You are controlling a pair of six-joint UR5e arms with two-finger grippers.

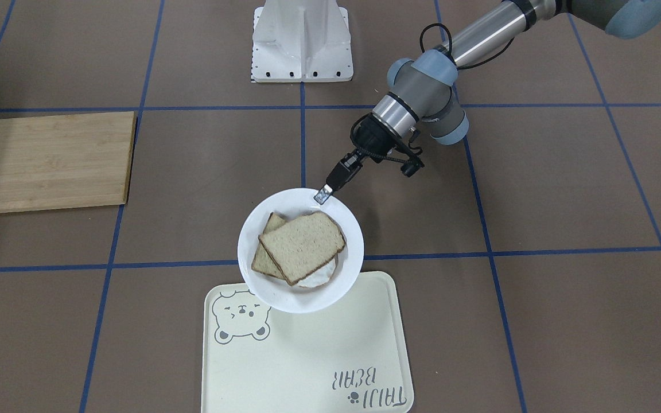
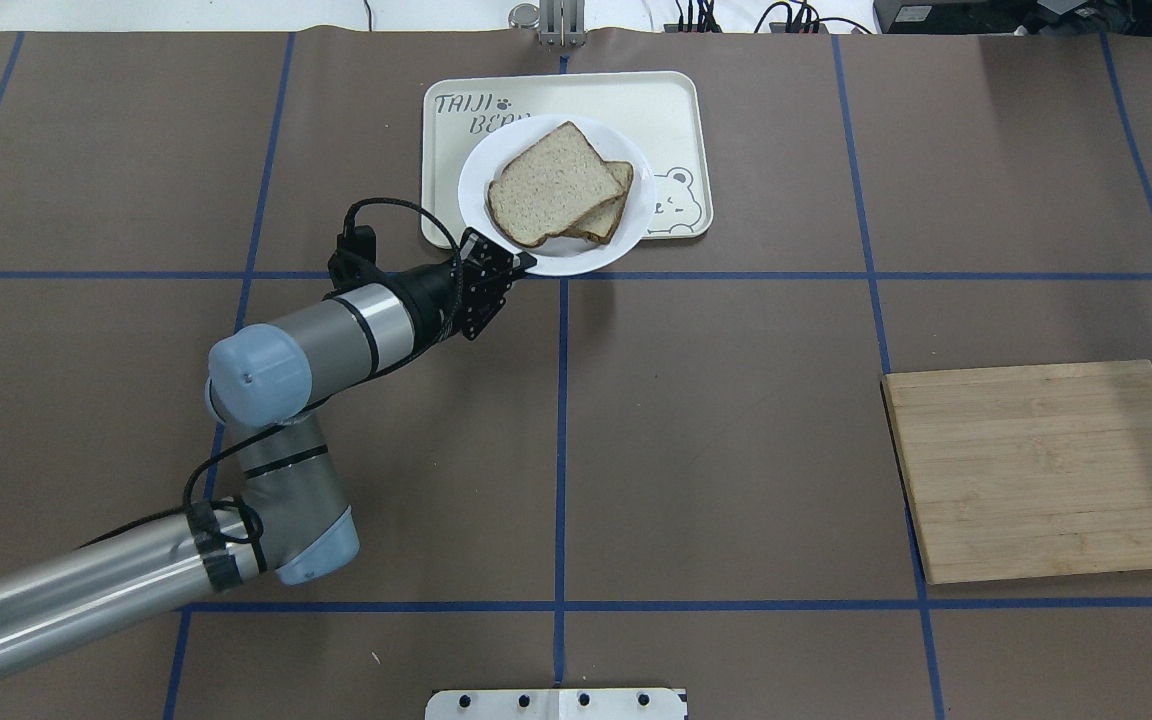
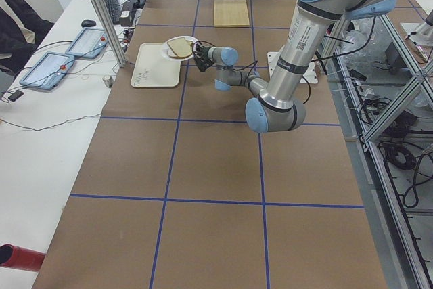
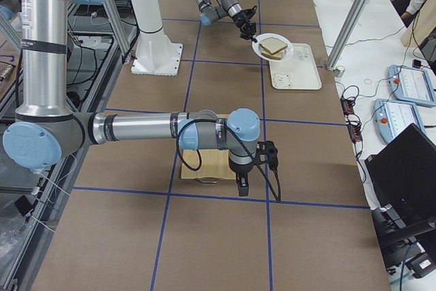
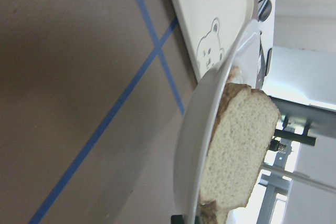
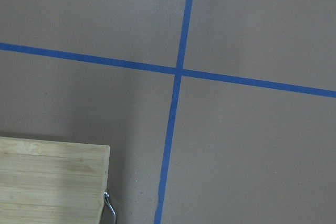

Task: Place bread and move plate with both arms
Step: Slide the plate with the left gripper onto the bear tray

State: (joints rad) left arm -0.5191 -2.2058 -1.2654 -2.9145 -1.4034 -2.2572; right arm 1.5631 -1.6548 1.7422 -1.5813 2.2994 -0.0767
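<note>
The white plate (image 1: 248, 244) lies half over the tray's edge nearest the robot and shows in the overhead view (image 2: 576, 262) and the left wrist view (image 5: 188, 145). The bread (image 1: 303, 246) lies on top of the plate's stack, over a second slice (image 1: 263, 263) and a fried egg (image 1: 320, 278); it also shows in the overhead view (image 2: 546, 185) and the left wrist view (image 5: 236, 150). My left gripper (image 1: 323, 195) is shut on the plate's rim on the robot's side. My right gripper (image 4: 243, 185) hangs near the cutting board; I cannot tell whether it is open.
A cream tray with a bear drawing (image 1: 307, 355) sits under the plate's far half. A wooden cutting board (image 2: 1046, 470) lies on the robot's right. The white pedestal base (image 1: 302, 40) stands at the table's robot side.
</note>
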